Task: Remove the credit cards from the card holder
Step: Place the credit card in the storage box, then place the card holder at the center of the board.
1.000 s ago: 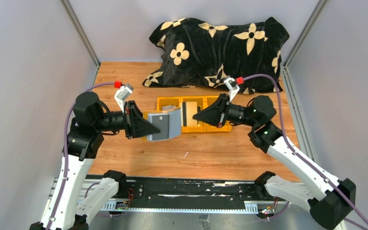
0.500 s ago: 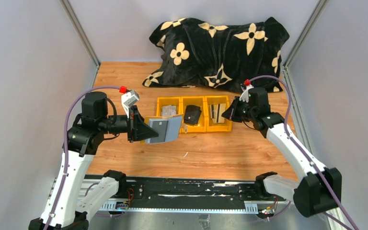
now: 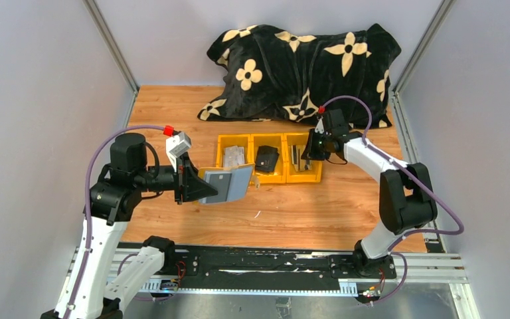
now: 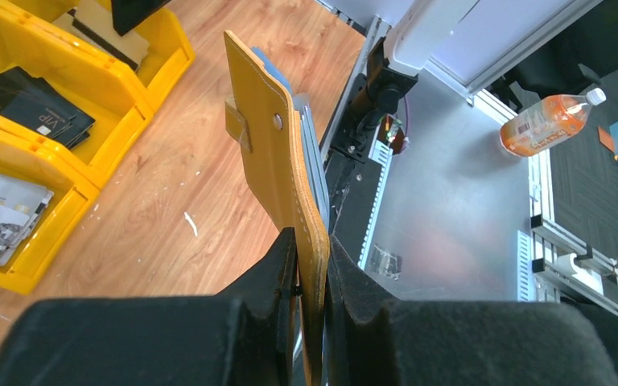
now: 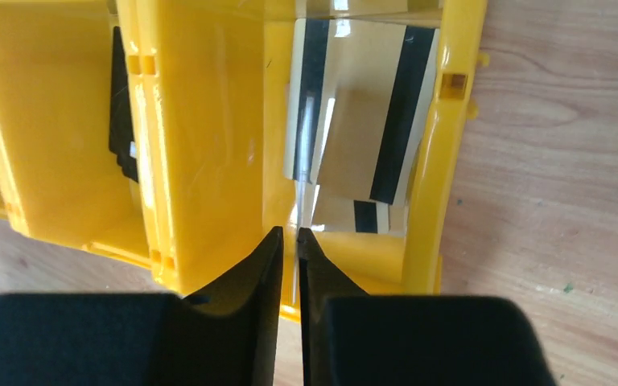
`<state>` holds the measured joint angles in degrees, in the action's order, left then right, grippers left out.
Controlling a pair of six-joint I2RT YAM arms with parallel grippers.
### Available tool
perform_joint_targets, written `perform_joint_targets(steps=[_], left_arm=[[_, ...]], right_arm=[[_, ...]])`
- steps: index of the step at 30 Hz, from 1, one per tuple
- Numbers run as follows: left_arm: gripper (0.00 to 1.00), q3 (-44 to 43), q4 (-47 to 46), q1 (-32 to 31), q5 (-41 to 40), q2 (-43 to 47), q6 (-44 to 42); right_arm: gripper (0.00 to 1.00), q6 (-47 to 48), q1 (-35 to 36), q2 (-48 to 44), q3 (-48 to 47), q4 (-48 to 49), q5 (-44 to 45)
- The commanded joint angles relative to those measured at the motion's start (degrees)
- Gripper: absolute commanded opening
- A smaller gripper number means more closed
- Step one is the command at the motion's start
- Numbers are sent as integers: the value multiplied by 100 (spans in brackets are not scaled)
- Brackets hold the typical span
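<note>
My left gripper (image 3: 201, 189) is shut on the lower edge of the mustard-yellow card holder (image 3: 234, 184) and holds it open above the table. A grey card (image 3: 220, 179) shows in its inner sleeve. In the left wrist view the card holder (image 4: 269, 153) stands edge-on between my fingers (image 4: 312, 241). My right gripper (image 3: 303, 153) hangs over the right compartment of the yellow bin (image 3: 269, 178). In the right wrist view its jaws (image 5: 288, 233) are opening around a thin credit card (image 5: 302, 153) seen edge-on. Other credit cards (image 5: 370, 121) with black stripes lie in that compartment.
A stack of black cards lies in the bin's middle compartment, pale papers (image 3: 234, 156) in the left one. A black flowered blanket (image 3: 299, 66) lies at the back of the wooden table. Grey walls stand on both sides.
My right gripper has moved away from the card holder, right and back, to above the bin's right compartment. My left gripper has shifted slightly with the card holder still in it.
</note>
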<state>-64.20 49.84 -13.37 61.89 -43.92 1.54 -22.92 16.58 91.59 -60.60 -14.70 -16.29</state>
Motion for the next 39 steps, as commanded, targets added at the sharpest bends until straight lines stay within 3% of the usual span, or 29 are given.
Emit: perform_joint_targets(steps=[1,8,10,13,15,18,26,36,39], left_arm=[[0,113,-35,-34,174,114,-126],[0,106,-27,-35,262,39,-262],[0,107,-27,-34,323,46,-330],[0,148,-31,-33,394,92,-409],[1,185,-36,-40,424,138,-473],[1,250,-35,-48,389,230,-654],[1,255,70,-61,249,343,-1021],[1,259,71,-59,365,446,-1004],[2,258,71,-61,340,474,-1011]], right_arm=[[23,111,-40,16,-301,-261,413],[46,167,190,-1198,-318,-237,585],[54,122,217,-1617,-310,61,-28],[70,-74,419,-2172,-155,1218,-1671],[72,-150,744,-2339,-101,2161,-2485],[76,283,1757,-2382,-392,2535,-3014],[80,703,3301,-1948,-821,2951,-3933],[81,1212,3854,-1640,-874,2671,-3797],[69,1169,3896,-1582,-922,2665,-3753]])
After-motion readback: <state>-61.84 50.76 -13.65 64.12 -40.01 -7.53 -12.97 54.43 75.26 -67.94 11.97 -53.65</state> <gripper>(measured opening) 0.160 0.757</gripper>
